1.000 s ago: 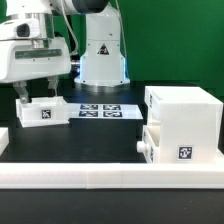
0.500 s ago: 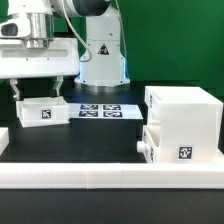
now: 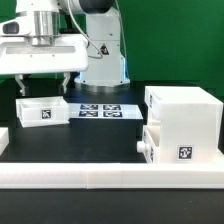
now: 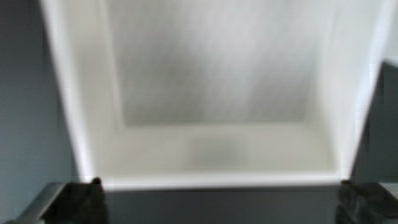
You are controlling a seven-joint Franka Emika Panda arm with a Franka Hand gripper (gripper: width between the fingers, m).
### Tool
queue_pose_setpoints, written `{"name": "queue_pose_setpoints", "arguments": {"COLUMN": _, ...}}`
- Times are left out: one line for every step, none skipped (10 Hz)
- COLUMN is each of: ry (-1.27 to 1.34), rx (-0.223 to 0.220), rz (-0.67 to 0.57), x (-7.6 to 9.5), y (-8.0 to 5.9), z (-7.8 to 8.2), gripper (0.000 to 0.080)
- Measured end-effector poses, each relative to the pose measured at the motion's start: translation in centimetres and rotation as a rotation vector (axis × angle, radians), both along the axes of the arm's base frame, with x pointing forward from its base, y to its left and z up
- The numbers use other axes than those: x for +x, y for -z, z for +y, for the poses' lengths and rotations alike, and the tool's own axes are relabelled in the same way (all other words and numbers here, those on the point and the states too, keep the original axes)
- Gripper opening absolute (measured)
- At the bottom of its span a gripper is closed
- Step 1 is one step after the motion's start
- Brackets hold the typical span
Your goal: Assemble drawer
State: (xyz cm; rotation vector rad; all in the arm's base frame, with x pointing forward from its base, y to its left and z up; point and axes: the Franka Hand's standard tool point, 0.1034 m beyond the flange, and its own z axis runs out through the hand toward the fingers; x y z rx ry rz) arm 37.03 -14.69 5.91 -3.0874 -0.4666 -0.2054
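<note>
A small white box tray [image 3: 42, 110] with a square tag lies on the black table at the exterior view's left. My gripper [image 3: 43, 84] hangs open just above it, fingers apart and holding nothing. In the wrist view the tray's hollow inside [image 4: 214, 90] fills the picture, and my gripper [image 4: 222, 205] shows only as dark fingertips [image 4: 75, 200] at the lower corners. The large white cube casing [image 3: 185, 112] stands at the exterior view's right. A second tray with a knob [image 3: 141, 147] sits partly inside its lower opening.
The marker board [image 3: 100, 109] lies flat between the small tray and the casing. A long low white bar [image 3: 110, 180] edges the table's front. The robot's white base [image 3: 103, 55] stands behind the marker board.
My gripper has moved slightly sideways above the small tray at the same height and its fingers have stayed wide open. The tray has stayed in place.
</note>
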Motion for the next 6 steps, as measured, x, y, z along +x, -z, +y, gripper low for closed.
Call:
{"name": "queue_pose_setpoints", "arguments": {"ry": -0.002, "rx": -0.005, "rz": 0.002, "x": -0.8, "y": 0.5, "z": 0.3, "gripper": 0.0649}}
{"name": "queue_pose_setpoints", "arguments": {"ry": -0.003, "rx": -0.003, "rz": 0.002, "x": -0.5, "y": 0.4, "z": 0.3, "gripper": 0.0649}}
{"name": "queue_pose_setpoints", "arguments": {"ry": -0.003, "rx": -0.003, "rz": 0.000, "x": -0.5, "y": 0.4, "z": 0.2, "gripper": 0.0649}}
{"name": "queue_pose_setpoints", "arguments": {"ry": -0.002, "rx": -0.004, "rz": 0.001, "x": -0.6, "y": 0.5, "z": 0.3, "gripper": 0.0649}}
{"name": "queue_pose_setpoints", "arguments": {"ry": -0.002, "rx": -0.008, "rz": 0.003, "x": -1.4, "y": 0.9, "z": 0.6, "gripper": 0.0649}}
{"name": "queue_pose_setpoints", "arguments": {"ry": -0.002, "rx": -0.002, "rz": 0.016, "x": -2.1, "y": 1.2, "z": 0.8, "gripper": 0.0649}}
